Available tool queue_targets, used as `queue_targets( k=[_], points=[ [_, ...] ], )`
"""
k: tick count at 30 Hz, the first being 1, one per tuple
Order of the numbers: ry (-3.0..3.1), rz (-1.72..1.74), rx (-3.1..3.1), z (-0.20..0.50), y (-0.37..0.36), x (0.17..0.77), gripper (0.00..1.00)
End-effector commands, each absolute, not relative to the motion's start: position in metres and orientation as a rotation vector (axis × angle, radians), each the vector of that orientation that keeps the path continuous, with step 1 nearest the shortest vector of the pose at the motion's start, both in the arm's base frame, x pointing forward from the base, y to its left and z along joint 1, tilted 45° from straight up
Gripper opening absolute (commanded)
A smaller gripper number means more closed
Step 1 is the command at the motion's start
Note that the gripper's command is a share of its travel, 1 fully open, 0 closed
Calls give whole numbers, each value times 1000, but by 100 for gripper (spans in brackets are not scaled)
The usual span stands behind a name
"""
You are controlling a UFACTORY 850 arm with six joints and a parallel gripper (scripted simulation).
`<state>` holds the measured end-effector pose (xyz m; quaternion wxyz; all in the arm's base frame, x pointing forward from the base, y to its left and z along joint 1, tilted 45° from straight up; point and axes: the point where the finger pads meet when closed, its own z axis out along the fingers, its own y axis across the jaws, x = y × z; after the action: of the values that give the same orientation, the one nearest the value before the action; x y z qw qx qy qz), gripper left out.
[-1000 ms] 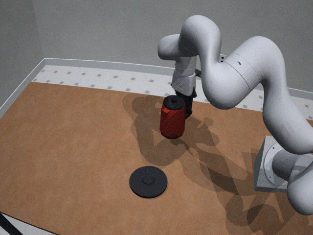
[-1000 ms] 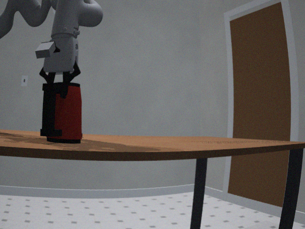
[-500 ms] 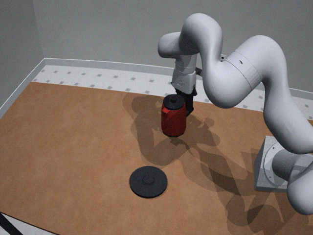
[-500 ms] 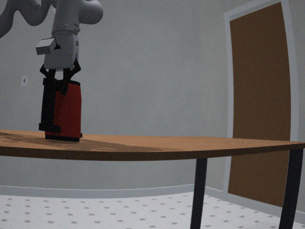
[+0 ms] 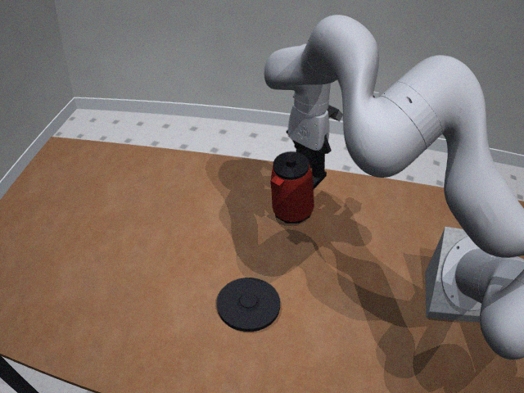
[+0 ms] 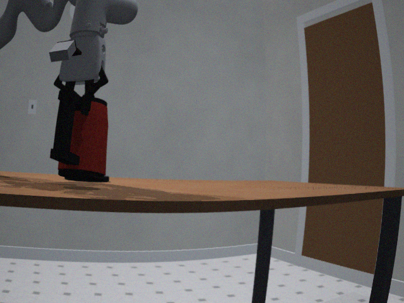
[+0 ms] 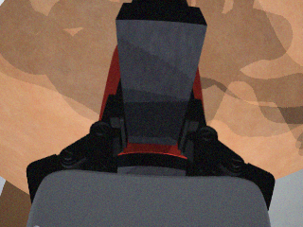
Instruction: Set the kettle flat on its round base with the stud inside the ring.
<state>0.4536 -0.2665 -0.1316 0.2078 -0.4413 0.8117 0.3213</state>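
Note:
The red kettle (image 5: 291,191) with a black lid stands on the table at the back, slightly tilted; in the side view (image 6: 85,140) its black foot ring rests on or just above the table top. My gripper (image 5: 316,162) comes down from above behind the kettle and is shut on its black handle bar (image 6: 65,127). In the wrist view the handle (image 7: 161,78) fills the middle between my fingers, with red kettle body showing at both sides. The round black base (image 5: 247,303) with its stud up lies flat on the table, well in front of the kettle.
The arm's grey mount (image 5: 454,274) sits at the table's right edge. The table's near edge and a black leg (image 6: 262,254) show in the side view. A brown door (image 6: 344,137) stands at the right wall.

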Motion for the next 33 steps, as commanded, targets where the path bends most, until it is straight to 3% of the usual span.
queue_targets(
  k=[1, 33],
  points=[
    [2260, 891, -1229, -125, -273, 454, 0],
    [2260, 891, -1229, -120, -278, 453, 0]
  ],
)
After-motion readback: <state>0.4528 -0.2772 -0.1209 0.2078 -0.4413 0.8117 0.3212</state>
